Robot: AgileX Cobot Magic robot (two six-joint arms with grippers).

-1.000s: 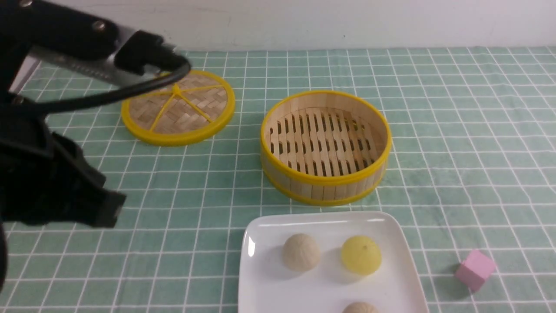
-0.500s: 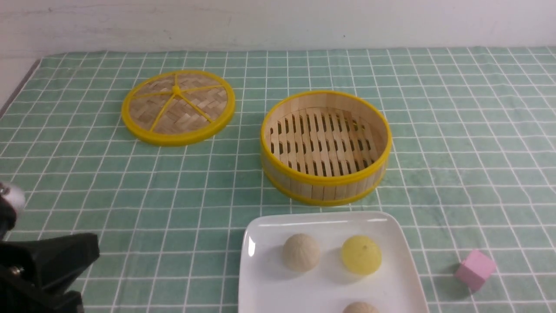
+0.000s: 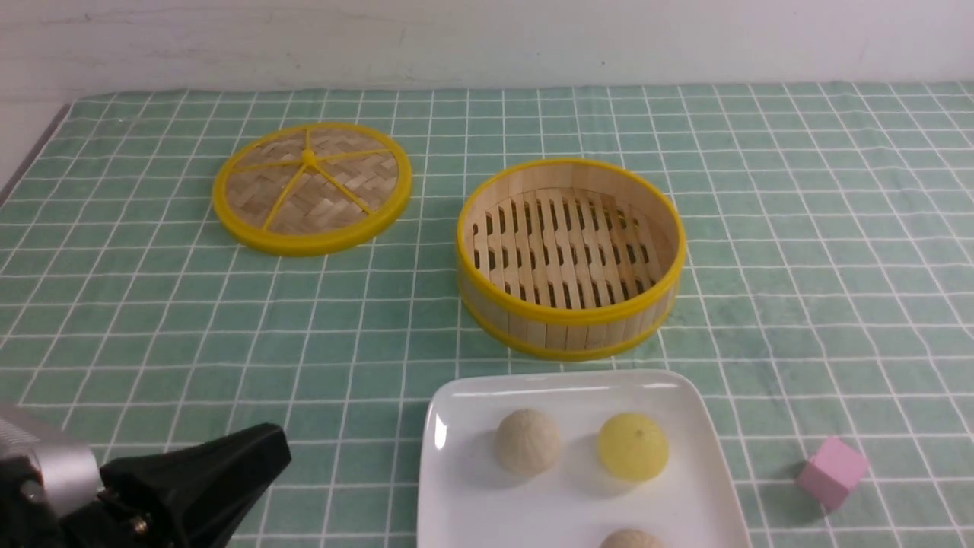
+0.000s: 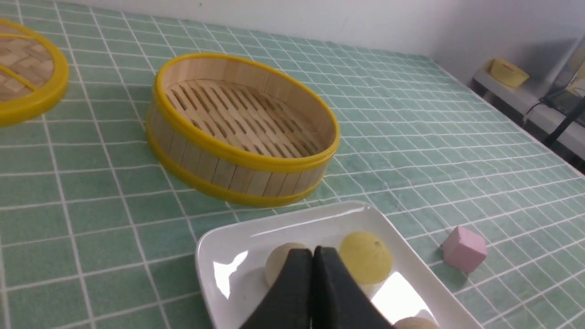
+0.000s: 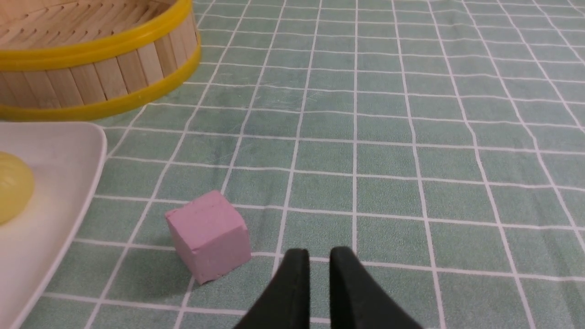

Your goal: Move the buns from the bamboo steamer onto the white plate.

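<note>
Now buns (image 3: 527, 441) on white plate (image 3: 464, 502), left jaws pressed together above, holding nothing.

We see that the left arm, which a second ago loomed across the left of the front view and partly hid the woven lid (image 3: 312, 188), has dropped away. Now only the left gripper (image 3: 259, 449) pokes in at the bottom-left corner, nearer the white plate (image 3: 456, 502) than half a second ago.
</note>
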